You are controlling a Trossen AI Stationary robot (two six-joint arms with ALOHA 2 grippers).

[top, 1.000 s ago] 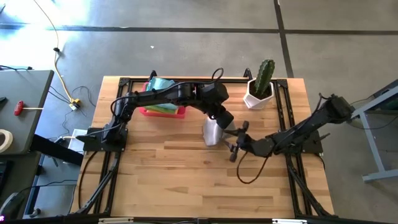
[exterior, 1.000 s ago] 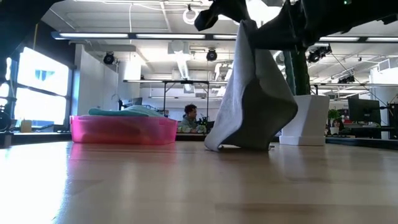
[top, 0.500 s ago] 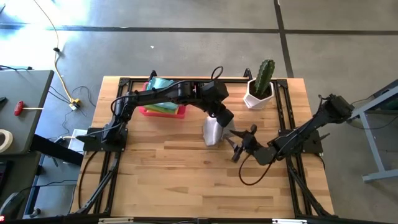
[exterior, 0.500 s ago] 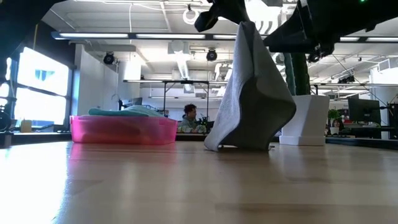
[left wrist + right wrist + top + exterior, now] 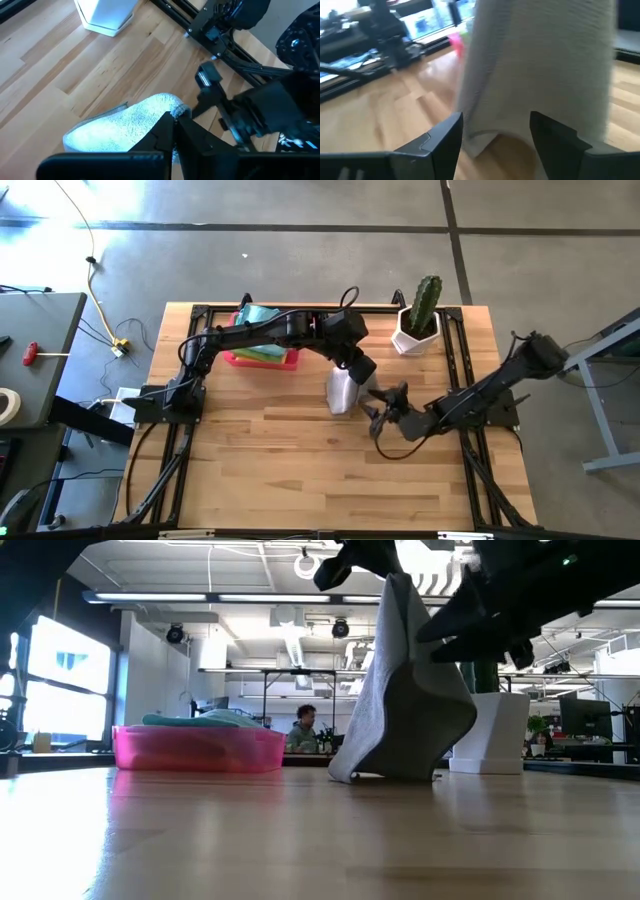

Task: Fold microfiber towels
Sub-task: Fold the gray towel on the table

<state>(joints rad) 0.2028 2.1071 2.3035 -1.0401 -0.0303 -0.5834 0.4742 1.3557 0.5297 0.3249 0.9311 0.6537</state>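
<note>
A pink tray (image 5: 262, 359) and potted cactus (image 5: 420, 314) sit on the wooden table (image 5: 280, 460); seemingly a person (image 5: 304, 730) sits beyond.

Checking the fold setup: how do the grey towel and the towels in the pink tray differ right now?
The grey towel hangs upright, pinched at its top by the left tool, its bottom edge touching the table; the tray towels lie in the pink tray. It is grey; they look teal and green. The open right tool faces the grey towel. All are soft cloth.
</note>
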